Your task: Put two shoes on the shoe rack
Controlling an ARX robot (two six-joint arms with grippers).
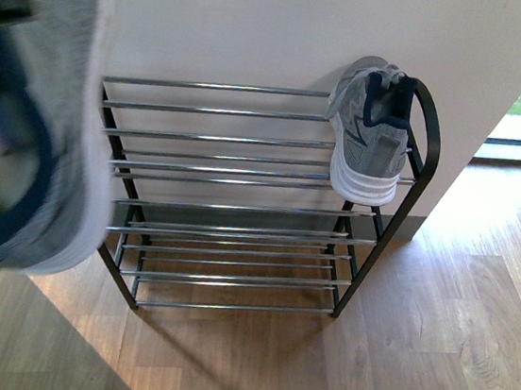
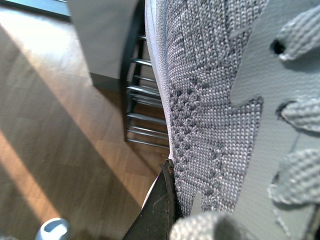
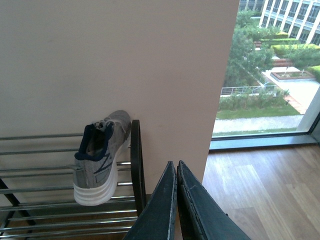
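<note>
Grey sneaker point(image 1: 370, 137) is sitting at the right end of the shoe rack's point(image 1: 216, 166) top tier, toe towards the wall. The second sneaker point(image 1: 35, 129) is hanging in the air at left, clear of the rack. The left jaws are gripping it, one finger point(image 2: 160, 210) pressing its knit side. The right jaws are pressing together, holding nothing.

A pale wood floor point(image 1: 432, 349) catches bright sunlight beside a plain cream wall point(image 1: 262, 24). Through a tall window point(image 3: 270, 70), trees point(image 3: 245, 60), lawn point(image 3: 250, 112) and buildings point(image 3: 290, 20) show outside.

The near sneaker point(image 1: 21, 128) is blurred and edge-cropped.
</note>
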